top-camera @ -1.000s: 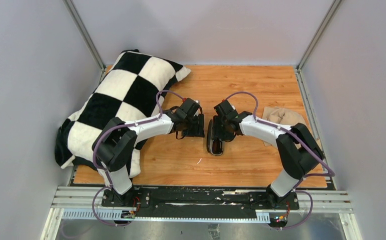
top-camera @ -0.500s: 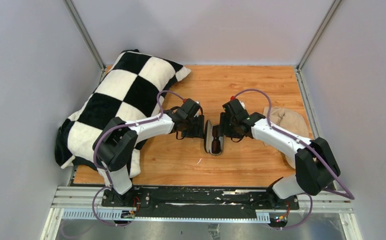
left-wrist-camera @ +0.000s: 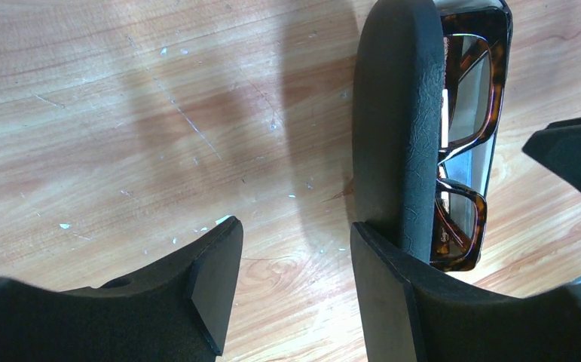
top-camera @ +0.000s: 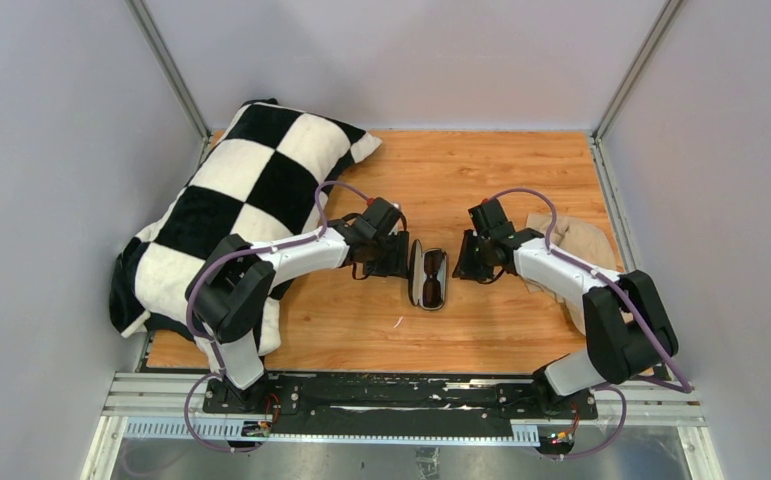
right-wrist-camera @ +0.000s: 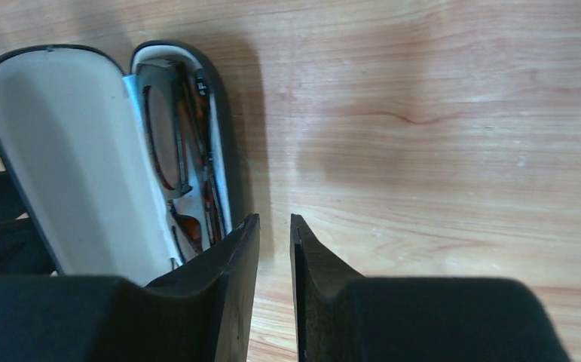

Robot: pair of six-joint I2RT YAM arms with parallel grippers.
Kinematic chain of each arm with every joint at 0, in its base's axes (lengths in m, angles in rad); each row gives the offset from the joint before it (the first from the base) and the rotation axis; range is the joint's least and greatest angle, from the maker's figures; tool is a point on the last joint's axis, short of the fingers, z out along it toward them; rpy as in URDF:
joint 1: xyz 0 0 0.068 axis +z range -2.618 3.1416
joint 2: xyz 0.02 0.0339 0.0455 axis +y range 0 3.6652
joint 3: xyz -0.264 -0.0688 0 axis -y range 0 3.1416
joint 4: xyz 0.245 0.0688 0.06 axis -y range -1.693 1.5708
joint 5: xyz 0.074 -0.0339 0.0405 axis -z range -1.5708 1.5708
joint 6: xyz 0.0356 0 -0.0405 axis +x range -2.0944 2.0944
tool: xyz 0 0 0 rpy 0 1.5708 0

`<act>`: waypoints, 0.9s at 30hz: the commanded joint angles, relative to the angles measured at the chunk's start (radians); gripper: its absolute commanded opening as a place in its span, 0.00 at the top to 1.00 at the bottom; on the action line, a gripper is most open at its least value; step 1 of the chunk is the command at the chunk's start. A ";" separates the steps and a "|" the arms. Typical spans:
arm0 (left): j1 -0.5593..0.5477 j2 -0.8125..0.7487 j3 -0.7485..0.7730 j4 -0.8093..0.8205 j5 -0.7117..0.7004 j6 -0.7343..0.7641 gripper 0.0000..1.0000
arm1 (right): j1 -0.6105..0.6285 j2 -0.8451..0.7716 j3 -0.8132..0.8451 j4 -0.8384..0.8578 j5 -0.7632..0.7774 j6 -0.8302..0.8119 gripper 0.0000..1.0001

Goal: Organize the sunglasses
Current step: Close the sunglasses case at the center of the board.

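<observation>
Inside the open case (right-wrist-camera: 61, 151) lie the sunglasses (right-wrist-camera: 189, 181).

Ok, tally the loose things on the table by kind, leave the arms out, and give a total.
Sunglasses: 1, lying in the open case
Glasses case: 1
Checkered cushion: 1
Beige cloth: 1
Total: 4
</observation>
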 commanded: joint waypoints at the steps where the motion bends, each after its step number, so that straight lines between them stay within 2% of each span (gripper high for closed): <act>1: -0.014 -0.009 0.039 -0.025 -0.005 0.017 0.40 | -0.012 0.009 -0.017 0.057 -0.079 0.021 0.71; 4: -0.014 -0.010 0.044 -0.027 -0.007 0.016 0.40 | -0.012 0.011 -0.018 0.073 -0.089 0.028 0.67; 9: -0.015 -0.010 0.051 -0.029 -0.001 0.015 0.40 | -0.012 0.043 -0.015 0.099 -0.118 0.036 0.68; 27: -0.033 -0.043 0.040 0.014 0.054 -0.023 0.40 | -0.012 0.149 -0.024 0.143 -0.143 0.034 0.95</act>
